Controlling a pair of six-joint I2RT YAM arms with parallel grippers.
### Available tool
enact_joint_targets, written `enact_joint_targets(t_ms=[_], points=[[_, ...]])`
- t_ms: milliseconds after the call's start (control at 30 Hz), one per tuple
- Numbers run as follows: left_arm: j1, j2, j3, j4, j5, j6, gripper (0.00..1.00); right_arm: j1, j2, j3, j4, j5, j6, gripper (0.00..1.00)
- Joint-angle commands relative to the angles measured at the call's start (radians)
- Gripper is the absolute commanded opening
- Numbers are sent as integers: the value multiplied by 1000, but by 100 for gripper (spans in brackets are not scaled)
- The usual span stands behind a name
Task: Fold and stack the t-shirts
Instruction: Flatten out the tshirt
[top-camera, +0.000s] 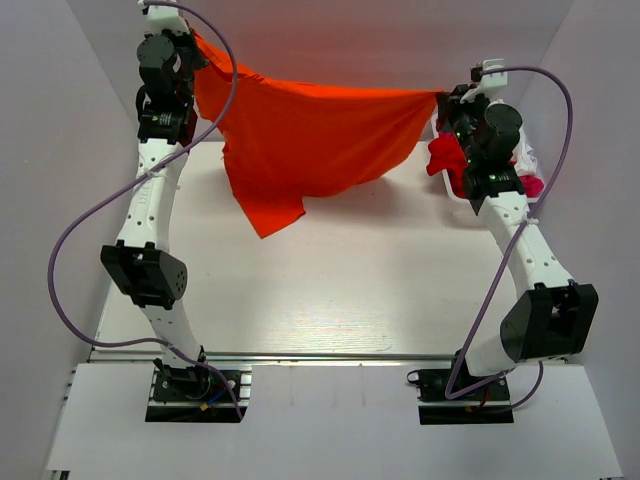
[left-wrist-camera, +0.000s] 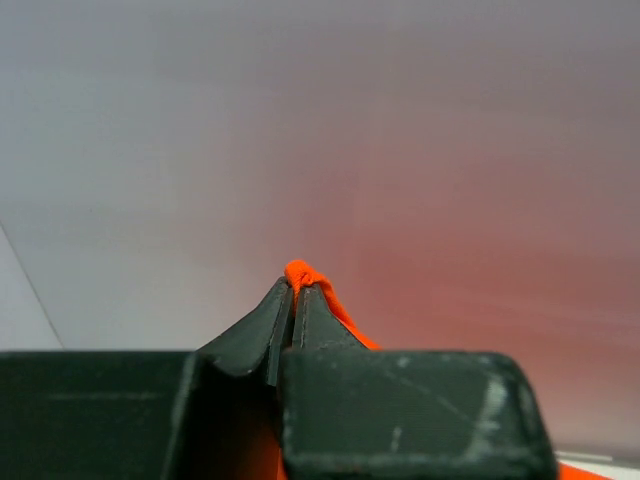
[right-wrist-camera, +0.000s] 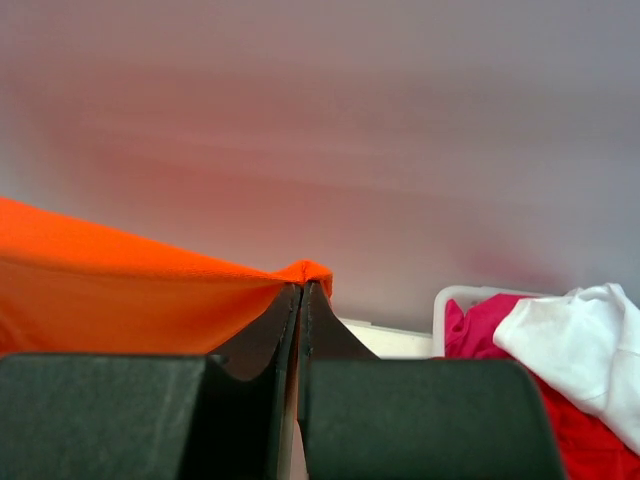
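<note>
Your left gripper (left-wrist-camera: 295, 292) is pinched almost shut on a small bunch of the orange t-shirt (top-camera: 310, 140), and the cloth pokes up between its fingertips. Your right gripper (right-wrist-camera: 303, 292) is clamped fully shut on another corner of the same shirt, with the hem running taut away to its left.

Both grippers are raised over the far side of the table (top-camera: 350, 290), well apart. The shirt hangs stretched between them, its top edge sagging a little. A pointed flap droops lowest on the left side; you cannot tell whether it touches the tabletop.

The table is pale and flat, with plain pale walls close on the left, right and far sides. A white basket (right-wrist-camera: 450, 296) sits at the far right edge, just beside your right gripper, and holds a red t-shirt (top-camera: 445, 155), a pink t-shirt (right-wrist-camera: 475, 325) and a white t-shirt (right-wrist-camera: 570, 340).

A broad stretch of tabletop shows between the hanging shirt and the arm bases at the near edge.
</note>
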Motion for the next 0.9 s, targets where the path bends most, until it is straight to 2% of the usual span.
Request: enact_joint_targets(t_ms=[0,233,367,467,633,867], points=[[7,-60,2,42,-19,36,0,-5,-21,12,89,-11,-25,0],[7,-43,86,116,-39,49,0,-5,-10,72,126,64,-28,0],[7,-98,97,125,-51,30,0,-3,-65,97,110,79,-34,0],[7,-178,64,99,-26,30,0,-2,-145,66,100,81,-33,0],[7,-351,-88,108,-15,41,0,0,-300,-40,74,47,-16,0],[-3,-627,-226,62,93,32,0,-3,-513,-57,-144,32,-22,0]])
